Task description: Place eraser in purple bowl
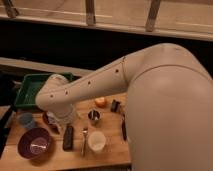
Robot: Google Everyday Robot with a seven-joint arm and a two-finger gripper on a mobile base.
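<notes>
The eraser [68, 137] is a flat dark oblong lying on the wooden table [112, 150], just right of the purple bowl [34, 143]. The bowl stands at the table's front left with a paler bottom and nothing in it. My gripper [63, 119] hangs below the cream arm's wrist [56, 95], just behind the eraser's far end and to the right of and behind the purple bowl. The arm hides most of the gripper.
A reddish-brown bowl [48, 120] sits partly under the wrist, with a blue-grey cup [26, 120] to its left. A green tray [31, 89] is at back left. A metal cup [93, 116], white cup [96, 141], spoon [84, 141], orange item [101, 102], dark cube [115, 105] and knife [123, 129] lie to the right.
</notes>
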